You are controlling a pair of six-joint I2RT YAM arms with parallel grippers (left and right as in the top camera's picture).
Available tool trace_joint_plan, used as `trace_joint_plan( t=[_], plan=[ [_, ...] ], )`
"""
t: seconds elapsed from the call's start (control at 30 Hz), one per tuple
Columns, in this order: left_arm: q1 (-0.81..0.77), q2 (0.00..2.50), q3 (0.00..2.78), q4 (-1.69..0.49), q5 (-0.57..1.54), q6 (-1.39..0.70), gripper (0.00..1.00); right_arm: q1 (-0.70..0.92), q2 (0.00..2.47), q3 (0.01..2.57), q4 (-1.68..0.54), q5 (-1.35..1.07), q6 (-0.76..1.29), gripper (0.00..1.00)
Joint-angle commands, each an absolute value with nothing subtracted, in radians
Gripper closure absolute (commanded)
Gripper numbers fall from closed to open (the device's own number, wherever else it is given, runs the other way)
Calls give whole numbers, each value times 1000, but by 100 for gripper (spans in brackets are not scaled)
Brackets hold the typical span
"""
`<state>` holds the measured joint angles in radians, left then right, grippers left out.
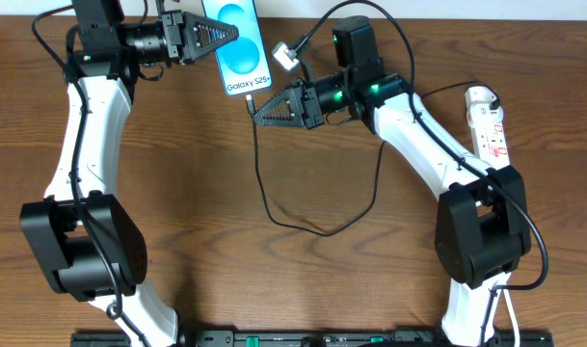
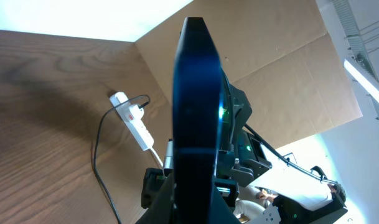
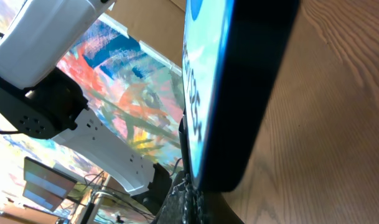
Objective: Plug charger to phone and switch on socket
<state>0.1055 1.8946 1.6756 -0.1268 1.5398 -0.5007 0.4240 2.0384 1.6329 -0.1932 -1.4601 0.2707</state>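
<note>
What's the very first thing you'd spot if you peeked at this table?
The light blue smartphone at the table's far edge, gripped by the left gripper. Just below it, the right gripper holds the thin black charger cable at the phone's bottom end, while the white power strip with red markings lies far right.

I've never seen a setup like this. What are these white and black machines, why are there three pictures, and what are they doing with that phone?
They are two robot arms at a wooden table. One picture looks down from above; the other two come from cameras on each wrist, hence the odd close-ups. The left gripper is shut on the phone, seen edge-on in its wrist view. The right gripper is shut at the phone's bottom edge, where the charger, a thin black cable, meets it; whether the tip is in cannot be seen. Its white plug sits in the power strip. The power strip lies to the right.
</note>
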Motion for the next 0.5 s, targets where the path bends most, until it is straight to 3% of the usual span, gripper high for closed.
trace_joint_plan(
  t=[0.0,0.47],
  plan=[
    [105,1861,1685,-122,1573,-505,93,424,2047,1630,-190,-1453,276,99],
    [105,1861,1685,-122,1573,-505,93,412,2047,1630,-178,-1450,277,99]
  ],
)
